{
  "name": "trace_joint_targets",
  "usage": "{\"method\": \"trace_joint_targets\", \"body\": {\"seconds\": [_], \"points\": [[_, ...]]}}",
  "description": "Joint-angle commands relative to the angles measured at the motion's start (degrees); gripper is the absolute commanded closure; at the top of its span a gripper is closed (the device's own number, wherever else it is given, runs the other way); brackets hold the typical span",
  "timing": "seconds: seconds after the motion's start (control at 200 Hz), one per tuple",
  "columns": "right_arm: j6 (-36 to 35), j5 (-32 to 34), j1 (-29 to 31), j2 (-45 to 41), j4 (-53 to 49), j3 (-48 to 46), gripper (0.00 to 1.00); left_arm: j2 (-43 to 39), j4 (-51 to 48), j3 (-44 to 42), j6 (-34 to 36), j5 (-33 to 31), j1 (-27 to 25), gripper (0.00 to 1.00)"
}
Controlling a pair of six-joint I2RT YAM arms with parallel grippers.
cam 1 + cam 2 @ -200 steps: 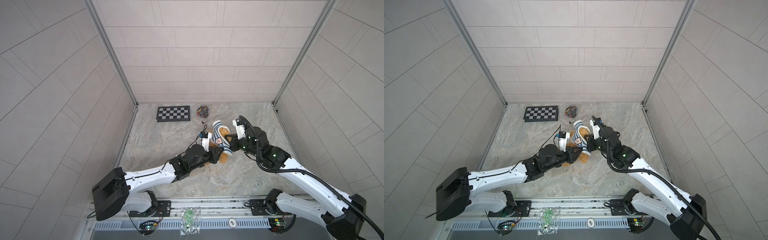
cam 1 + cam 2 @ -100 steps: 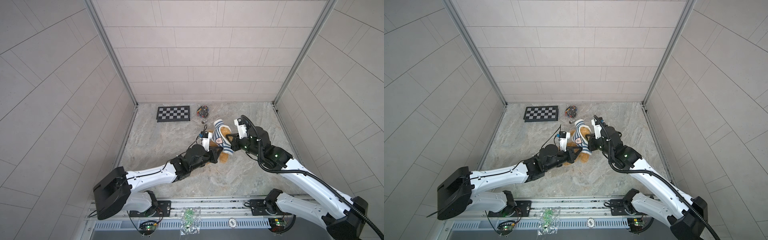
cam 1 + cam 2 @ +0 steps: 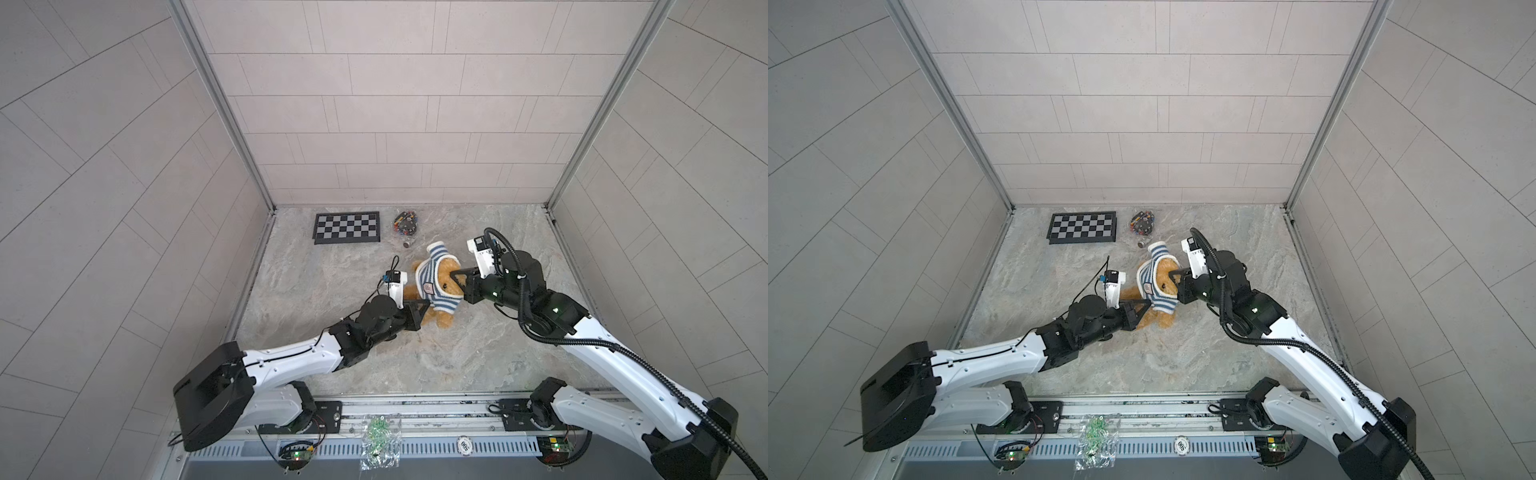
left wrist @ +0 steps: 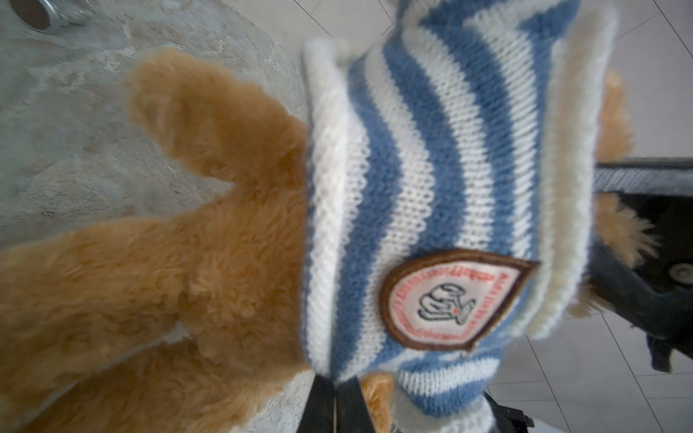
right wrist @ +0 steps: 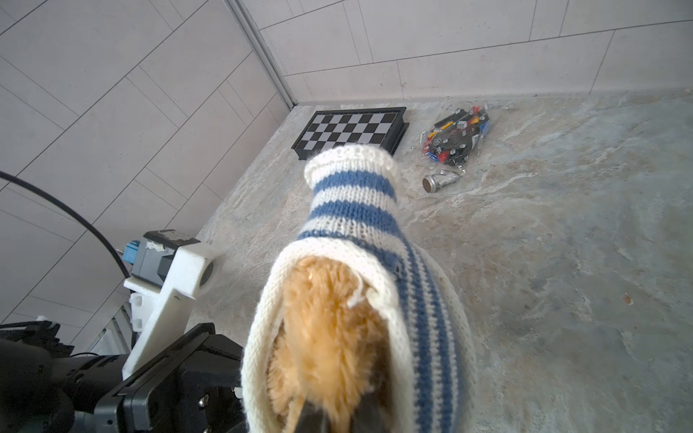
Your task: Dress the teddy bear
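Note:
The teddy bear [image 3: 443, 317] lies tilted on the stone floor between both arms, and its legs [image 3: 1159, 319] are bare. The blue-and-white striped shirt [image 3: 432, 286] covers its head and chest, and one empty sleeve [image 5: 352, 195] sticks up. My left gripper [image 4: 333, 401] is shut on the shirt's lower hem next to the chest patch [image 4: 450, 300]; in both top views it [image 3: 422, 309] sits to the left of the bear. My right gripper [image 5: 330, 416] is shut on the bear's fur inside the shirt's opening, and it [image 3: 455, 276] reaches in from the right.
A checkerboard [image 3: 347, 227] lies at the back left by the wall. A clear bag of small coloured parts [image 3: 406, 222] and a small metal cylinder [image 3: 408, 244] lie just behind the bear. Tiled walls close in three sides.
My left jaws have closed onto the shirt's hem. The bear and the right gripper have shifted only slightly.

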Motion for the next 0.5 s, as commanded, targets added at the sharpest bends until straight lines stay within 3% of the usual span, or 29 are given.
{"method": "trace_joint_targets", "body": {"seconds": [0.0, 0.09, 0.185, 0.3, 0.496], "points": [[-4.0, -2.5, -0.3, -1.2, 2.9, 1.7, 1.00, -1.6, 0.7, 0.9, 1.3, 4.8, 1.1, 0.81], [-8.2, -2.7, -0.3, -1.8, 1.0, 2.0, 1.00, -3.9, 3.5, -1.0, -1.2, 10.3, 3.8, 0.65], [-11.9, -2.9, -0.3, -1.9, -0.5, 2.2, 1.00, -7.3, -2.3, 0.1, 0.6, 13.2, 6.0, 0.51], [-16.6, -5.5, -0.3, -2.4, -0.7, 2.2, 1.00, -11.6, -10.6, 2.4, 3.4, 14.6, 8.4, 0.48], [-22.7, -9.2, -0.3, -4.2, -0.2, 1.7, 1.00, -14.0, -10.8, 2.2, 3.1, 19.5, 15.1, 0.48]]}}
